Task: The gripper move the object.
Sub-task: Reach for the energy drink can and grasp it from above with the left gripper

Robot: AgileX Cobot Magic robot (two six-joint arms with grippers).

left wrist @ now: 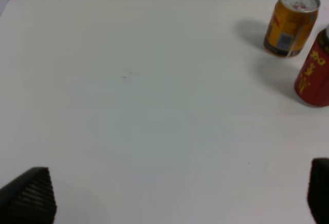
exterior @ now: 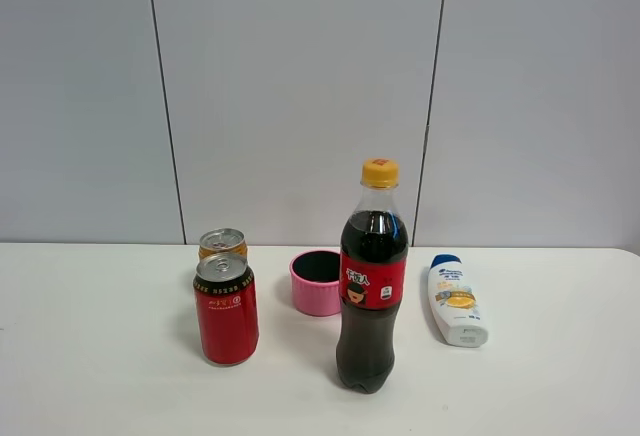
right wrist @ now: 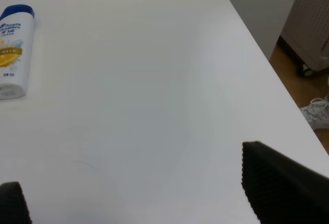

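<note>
Standing upright on white table (exterior: 100,336), golden-orange can (exterior: 222,244) w/ silver pull-tab top & pale label panel sits just behind red can (exterior: 225,308); left gripper (left wrist: 175,198) & right gripper (right wrist: 144,193) both spread wide.

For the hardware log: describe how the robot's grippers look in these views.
Only fingertips show. The left gripper has two matte black fingers, wedge-shaped, with a fine ribbed texture. The right gripper has the same black fingers, with the same fine ribbed texture. No cables, markings or arm links show in any view.
</note>
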